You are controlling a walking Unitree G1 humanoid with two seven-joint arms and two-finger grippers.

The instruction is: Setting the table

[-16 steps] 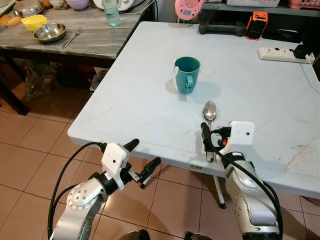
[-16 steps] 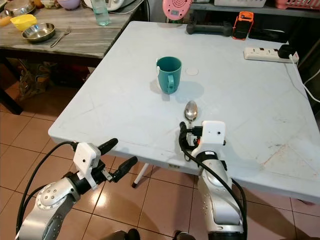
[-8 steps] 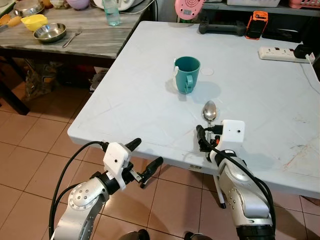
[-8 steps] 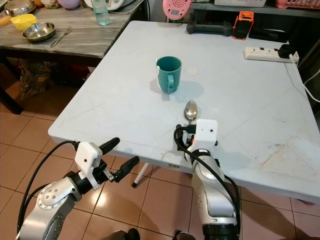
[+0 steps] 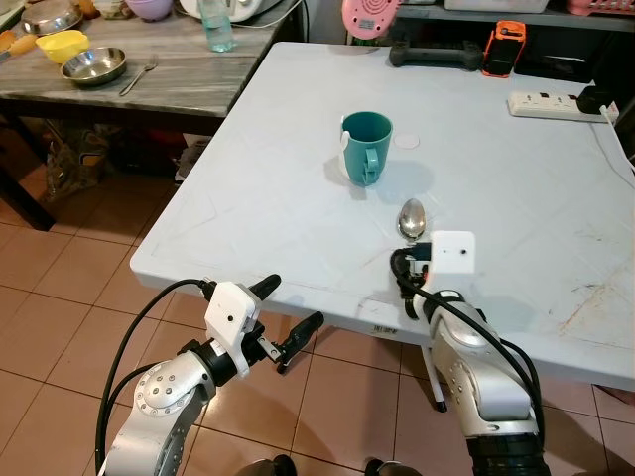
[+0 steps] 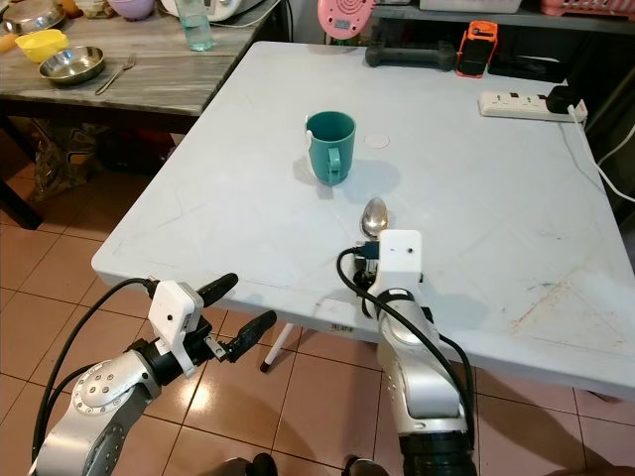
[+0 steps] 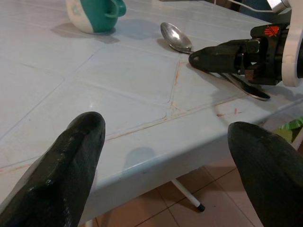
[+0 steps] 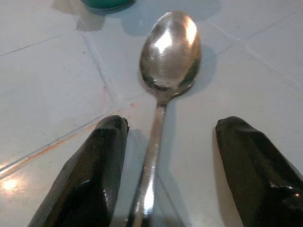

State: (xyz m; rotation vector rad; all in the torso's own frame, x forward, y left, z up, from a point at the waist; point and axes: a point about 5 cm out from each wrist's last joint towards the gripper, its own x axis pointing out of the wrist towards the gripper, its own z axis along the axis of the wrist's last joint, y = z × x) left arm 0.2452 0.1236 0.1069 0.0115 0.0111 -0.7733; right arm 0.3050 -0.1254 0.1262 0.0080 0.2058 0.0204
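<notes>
With the spoon [image 8: 163,90] lying flat on the bench [image 5: 288,198] just on the robot's side of the mug [image 5: 366,147], its thin handle straddled by the parted fingers of the right gripper [image 8: 163,175], a slip on closing is judged likely; left gripper [image 5: 286,315], fingers also apart, is held off the bench edge.

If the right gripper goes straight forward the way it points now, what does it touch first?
Most likely the spoon: the right gripper is open and straddles its handle, with the bowl straight ahead. Beyond it stands the teal mug, roughly in line, though depth is hard to judge.
</notes>
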